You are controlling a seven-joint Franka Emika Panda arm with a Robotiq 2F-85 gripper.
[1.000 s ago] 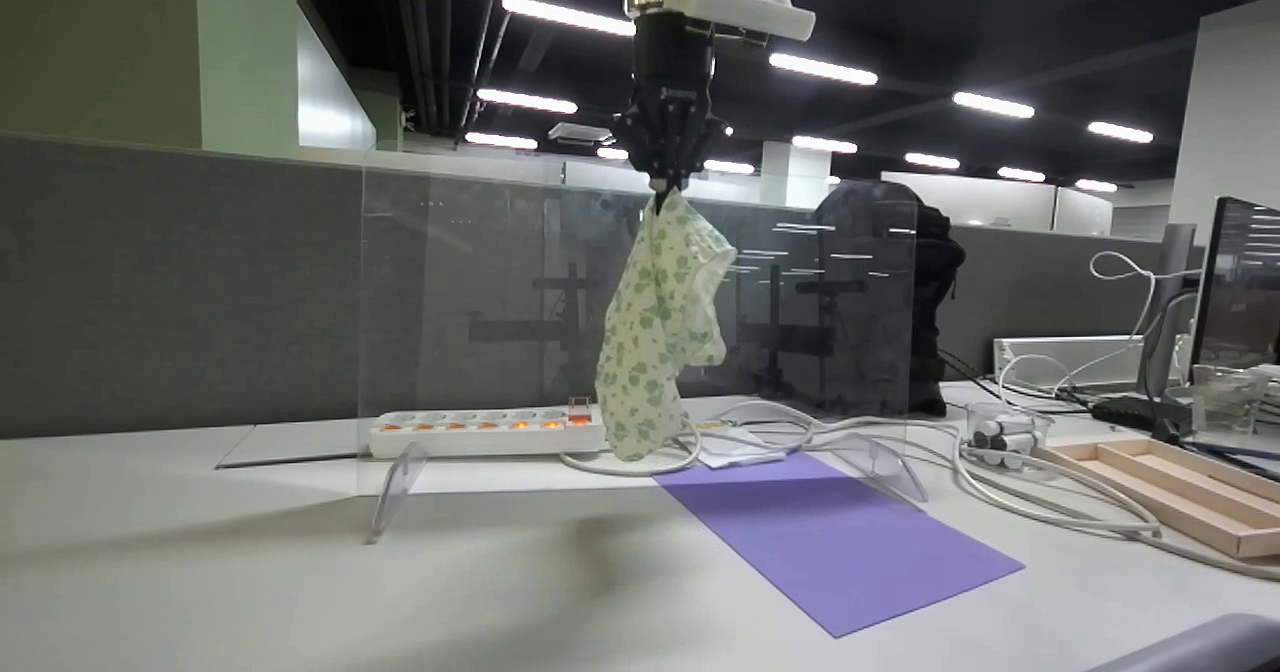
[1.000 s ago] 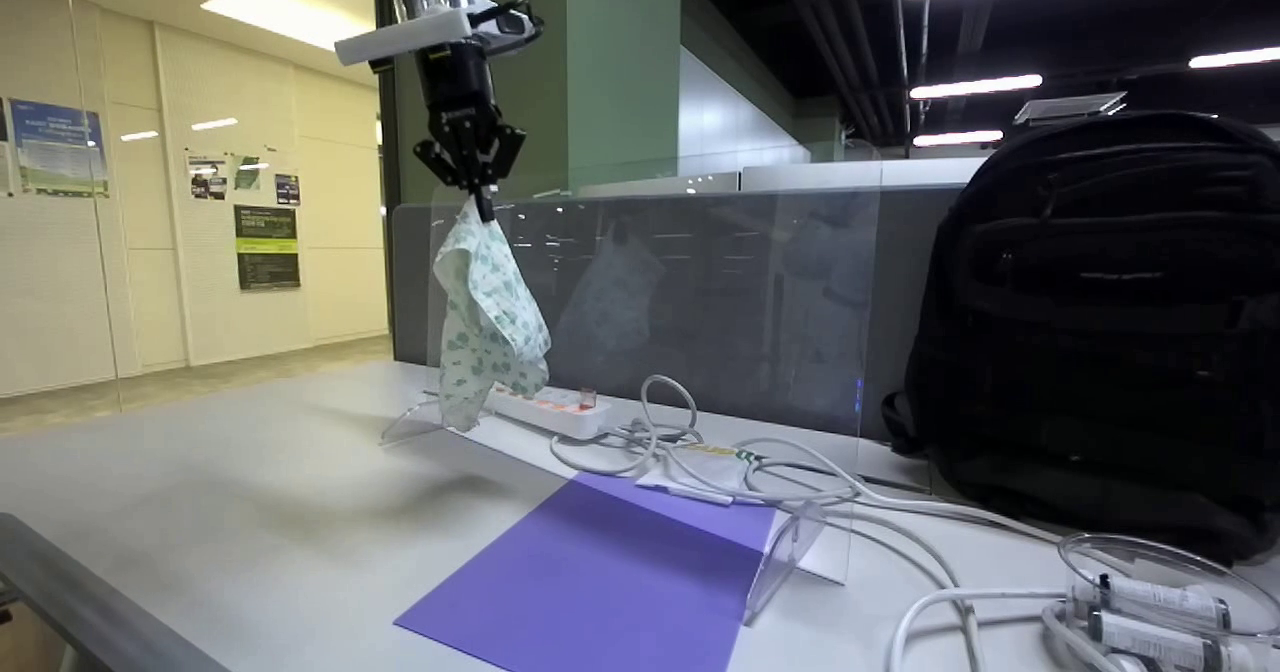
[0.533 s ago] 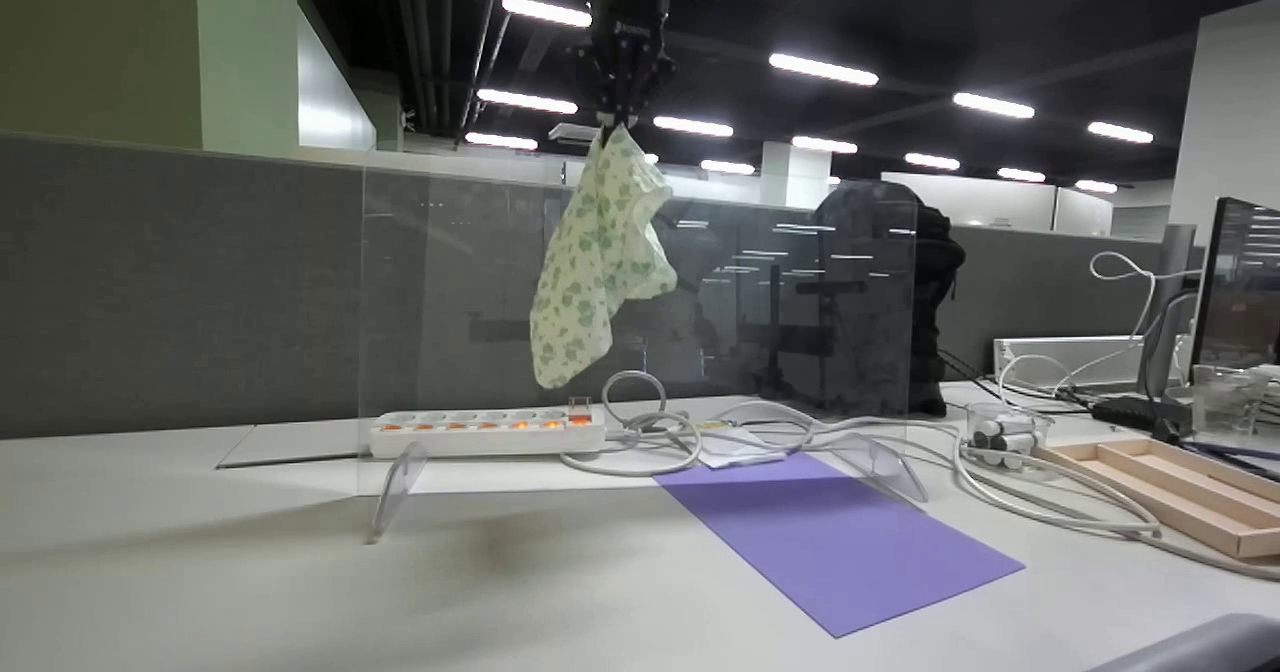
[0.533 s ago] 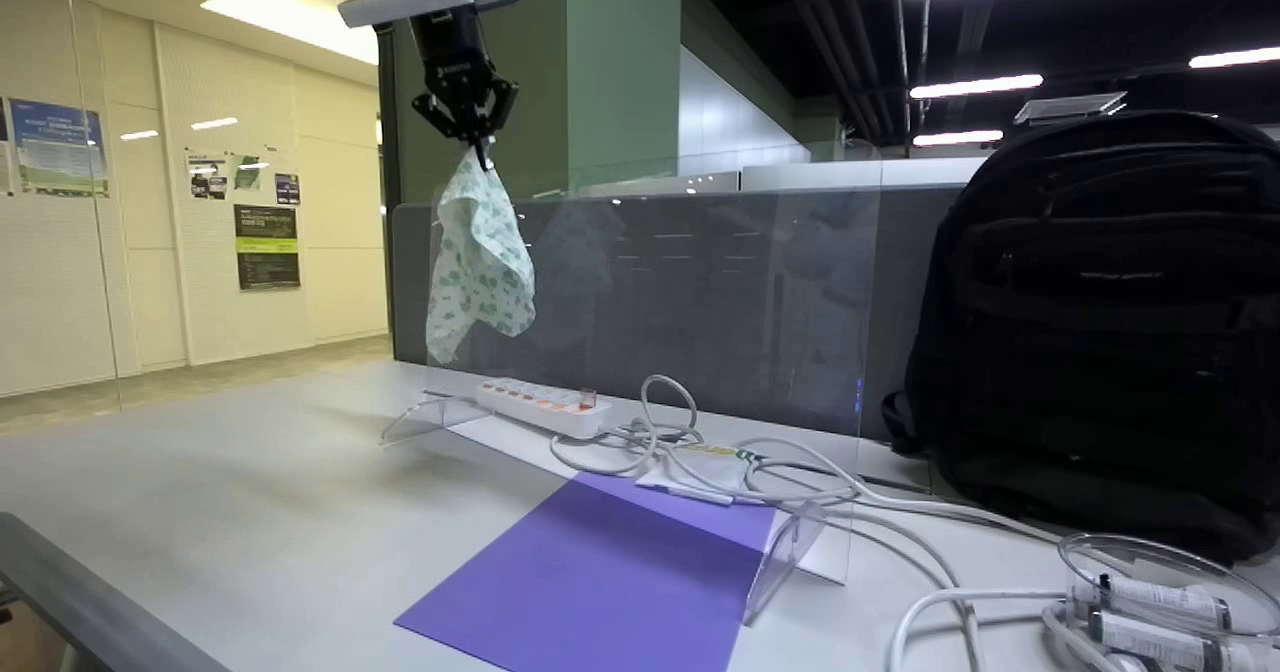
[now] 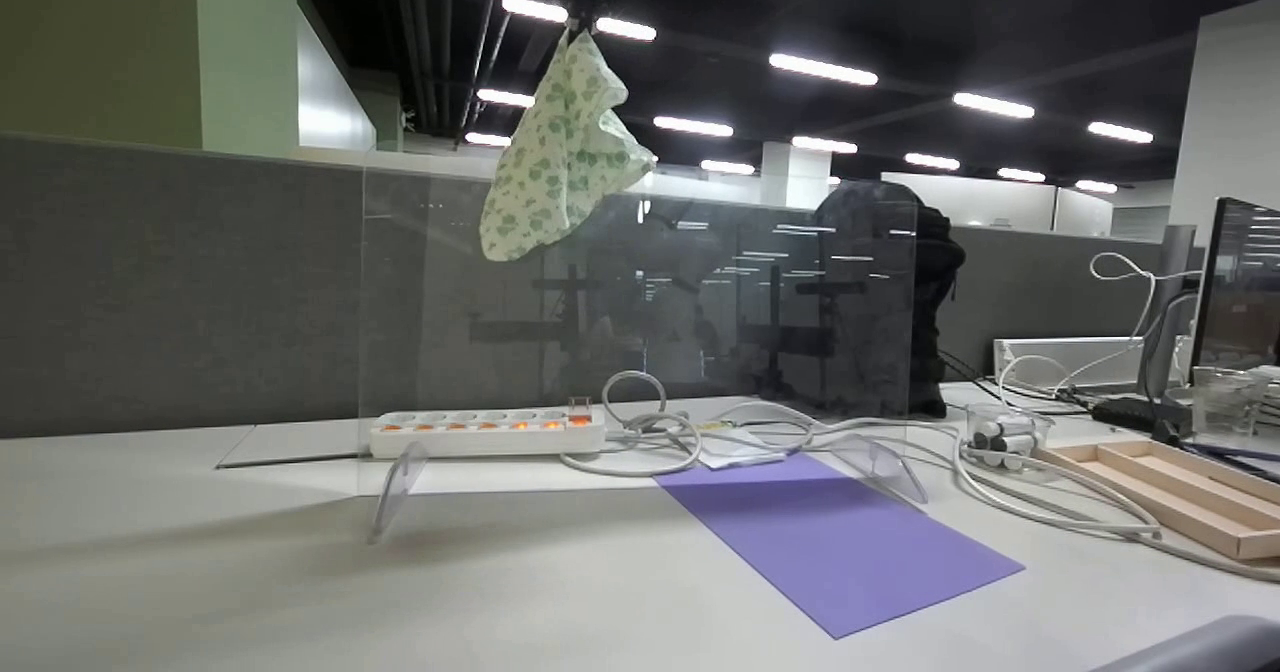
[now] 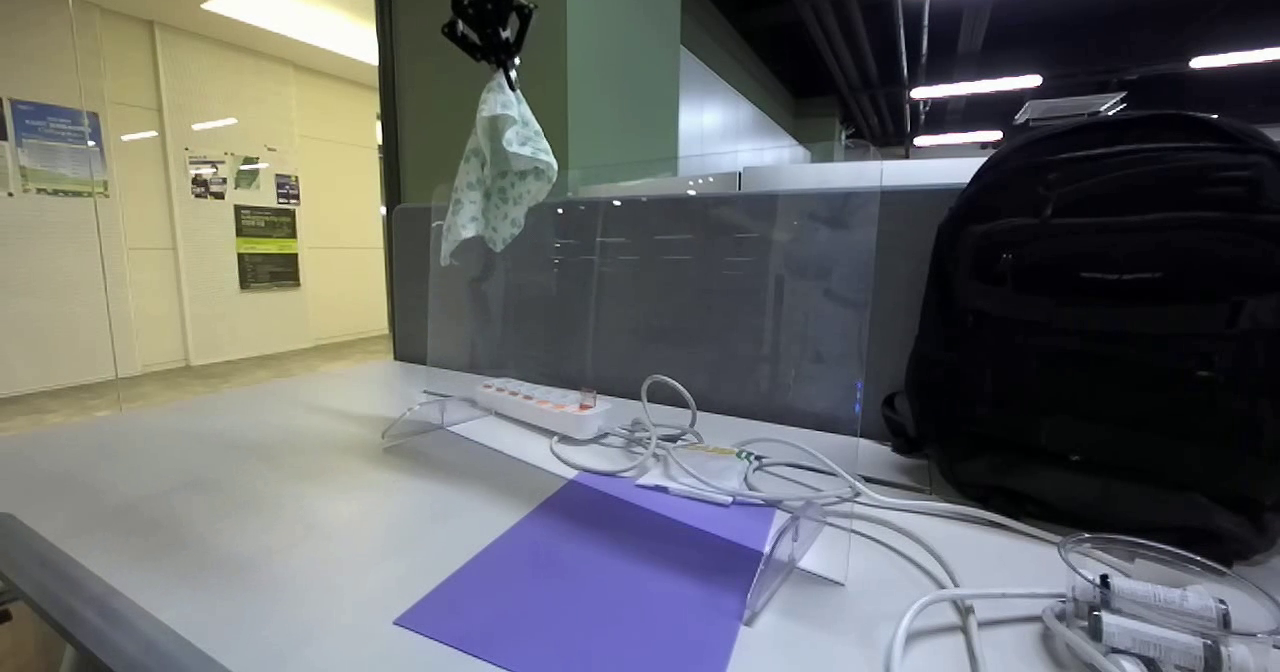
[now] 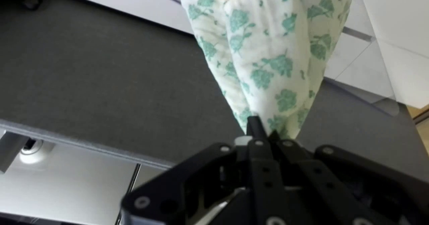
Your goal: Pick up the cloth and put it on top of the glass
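Cloth (image 5: 556,157) is pinched by fingers (image 7: 256,128), held well above bench (image 5: 300,602), glass (image 6: 660,342) partly overlapped in both exterior views

Place: an office, open-plan by the look of it;
Gray partition (image 5: 150,282): low, of the cubicle kind, running behind the white surface (image 5: 250,582) in both exterior views; a white pillar (image 5: 785,173) shows beyond it;
Ceiling (image 5: 1000,12): dark, hung with rows of bright strip lights (image 5: 822,68);
Monitor (image 5: 1245,272): partly in view, at the side in an exterior view;
Power strip (image 5: 487,442): white, switches (image 5: 520,425) lit orange, loose cables (image 6: 1000,594) near it;
Backpack (image 6: 1100,332): black, in front of the partition;
Posters (image 6: 60,147): fixed to a pale wall (image 6: 335,232) in an exterior view.
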